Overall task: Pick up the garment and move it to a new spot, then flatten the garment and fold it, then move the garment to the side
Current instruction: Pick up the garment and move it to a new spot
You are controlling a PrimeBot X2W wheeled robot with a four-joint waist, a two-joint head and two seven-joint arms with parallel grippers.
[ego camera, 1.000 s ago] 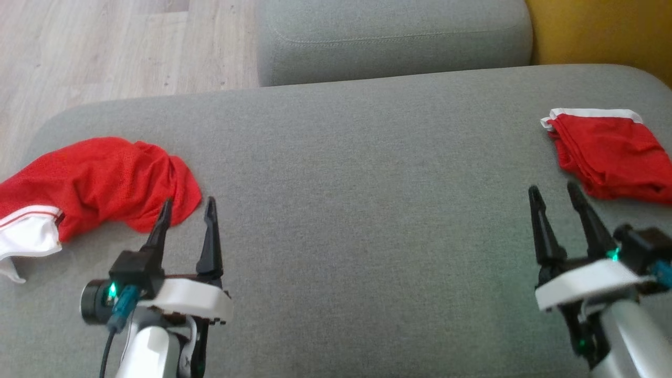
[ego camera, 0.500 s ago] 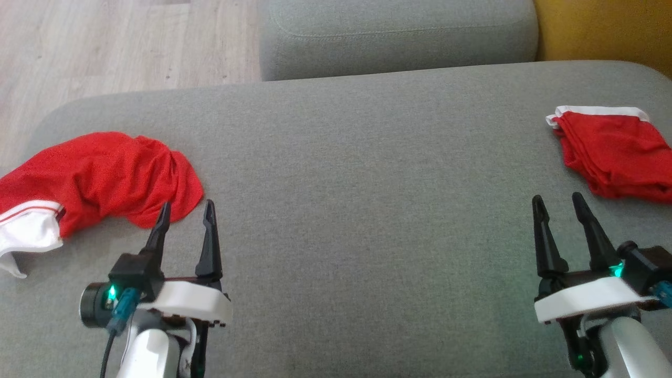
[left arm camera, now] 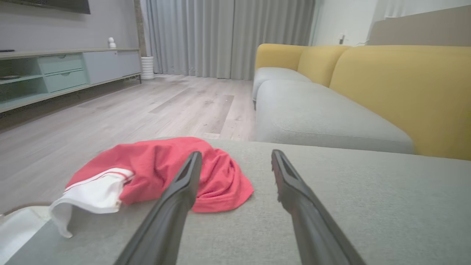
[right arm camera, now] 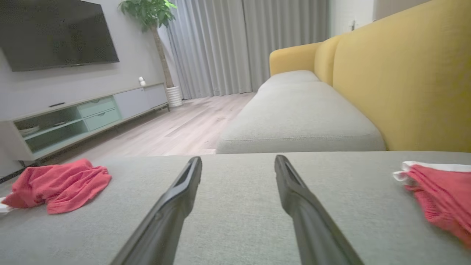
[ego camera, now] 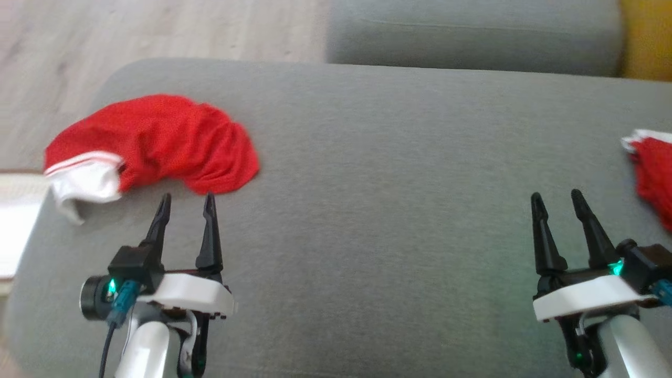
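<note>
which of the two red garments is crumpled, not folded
The left garment, just ahead of the left gripper: it lies in a bunched heap with its white band sticking out. The right garment is stacked in flat layers.

The crumpled garment [ego camera: 157,139] is bright red in a fine mesh weave, with a white band at one end crossed by a thin red stripe. The second garment [ego camera: 653,173] is the same red, edged in white. The cushion [ego camera: 394,157] under them is a flecked mid-grey cloth. The left claw [ego camera: 187,202] and right claw [ego camera: 555,197] have black fingers [ego camera: 210,236], white housings behind them and a small green light each. A teal plug [ego camera: 123,307] sits by the left one. The sofa back [right arm camera: 404,73] is mustard yellow over grey seats. The floor [ego camera: 184,26] is pale wood grain, the curtains [left arm camera: 228,36] are grey, and the cabinet [left arm camera: 62,70] is pale with mint-green drawers.
</note>
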